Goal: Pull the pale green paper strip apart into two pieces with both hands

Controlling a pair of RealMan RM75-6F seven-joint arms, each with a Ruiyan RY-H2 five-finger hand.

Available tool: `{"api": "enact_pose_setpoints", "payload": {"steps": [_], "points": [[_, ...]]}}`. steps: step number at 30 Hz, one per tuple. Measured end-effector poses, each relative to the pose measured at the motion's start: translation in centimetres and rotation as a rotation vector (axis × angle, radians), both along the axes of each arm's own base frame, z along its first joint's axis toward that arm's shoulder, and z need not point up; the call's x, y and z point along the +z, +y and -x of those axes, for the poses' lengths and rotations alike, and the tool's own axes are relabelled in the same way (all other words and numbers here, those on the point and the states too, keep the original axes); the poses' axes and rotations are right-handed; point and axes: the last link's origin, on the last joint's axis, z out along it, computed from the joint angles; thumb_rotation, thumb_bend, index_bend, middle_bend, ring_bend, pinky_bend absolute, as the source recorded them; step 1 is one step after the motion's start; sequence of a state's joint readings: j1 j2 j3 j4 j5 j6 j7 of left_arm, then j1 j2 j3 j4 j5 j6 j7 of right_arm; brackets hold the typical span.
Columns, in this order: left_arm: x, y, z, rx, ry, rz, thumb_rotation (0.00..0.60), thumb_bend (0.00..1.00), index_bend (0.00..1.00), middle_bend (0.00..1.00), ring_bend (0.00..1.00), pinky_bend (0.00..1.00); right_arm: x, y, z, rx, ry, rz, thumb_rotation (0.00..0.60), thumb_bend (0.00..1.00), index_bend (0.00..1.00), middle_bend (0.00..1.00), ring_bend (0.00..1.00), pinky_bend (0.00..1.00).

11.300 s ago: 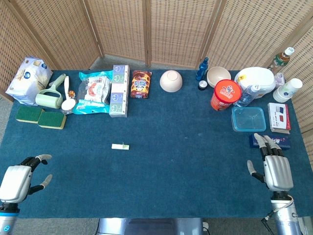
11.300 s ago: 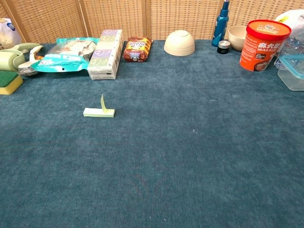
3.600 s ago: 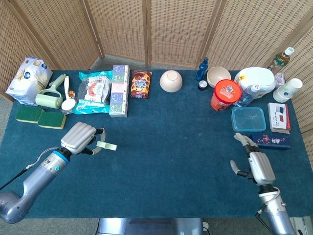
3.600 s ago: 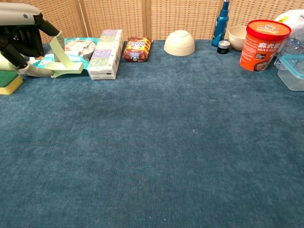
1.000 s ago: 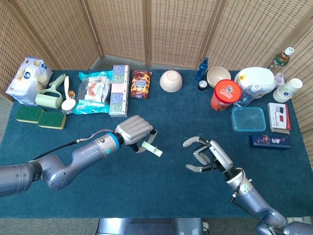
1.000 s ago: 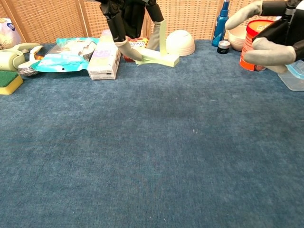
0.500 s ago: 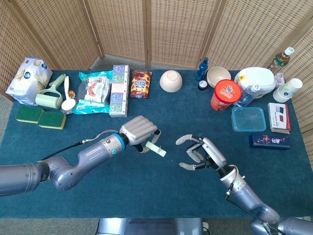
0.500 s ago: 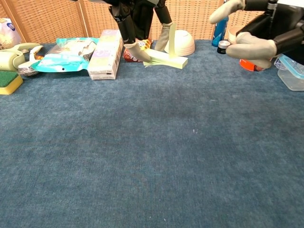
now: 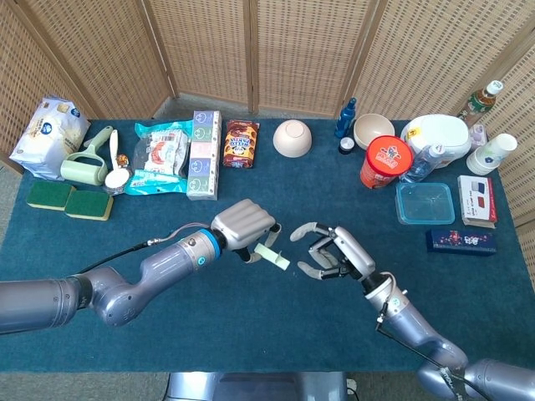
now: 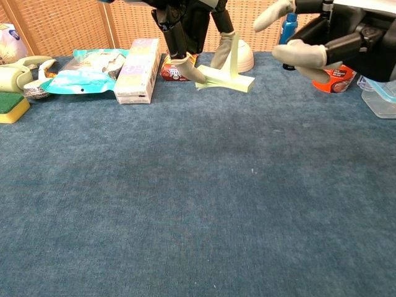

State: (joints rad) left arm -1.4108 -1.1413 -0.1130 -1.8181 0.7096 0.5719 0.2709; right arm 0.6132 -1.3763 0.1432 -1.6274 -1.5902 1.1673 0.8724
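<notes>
Strip [image 9: 273, 256] being held above mid-table by left hand [image 9: 245, 227]
Left fingers [image 10: 186, 67] are pinching its left end, one flap sticking up; right hand [image 9: 332, 252] is hovering just beside the free end, fingers partly open, gripping nothing

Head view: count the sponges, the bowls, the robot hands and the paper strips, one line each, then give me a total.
Green and yellow rectangular sponges: 2
Beige round bowls, one upturned, one upright: 2
Robot hands, the left hand and the right hand: 2
Pale green paper strip, pinched by the left hand: 1
Total: 7
</notes>
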Motion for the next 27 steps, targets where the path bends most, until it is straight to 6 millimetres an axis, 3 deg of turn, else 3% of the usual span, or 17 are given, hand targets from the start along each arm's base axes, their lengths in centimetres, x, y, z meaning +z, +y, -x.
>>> {"api": "enact_pose_setpoints", "payload": {"steps": [12, 27], "points": [[-0.14, 0.21, -0.23, 0.006, 0.001, -0.001, 0.600, 0.45, 0.78, 1.00, 1.00, 1.00, -0.58, -0.15, -0.19, -0.005, 0.002, -0.009, 0.600, 0.39, 0.48, 0.98, 0.96, 0.85], [-0.56, 0.22, -0.64, 0.001, 0.006, 0.009, 0.600, 0.45, 0.78, 1.00, 1.00, 1.00, -0.95, -0.15, -0.23, -0.012, -0.002, -0.012, 0.600, 0.39, 0.47, 0.98, 0.96, 0.85]]}}
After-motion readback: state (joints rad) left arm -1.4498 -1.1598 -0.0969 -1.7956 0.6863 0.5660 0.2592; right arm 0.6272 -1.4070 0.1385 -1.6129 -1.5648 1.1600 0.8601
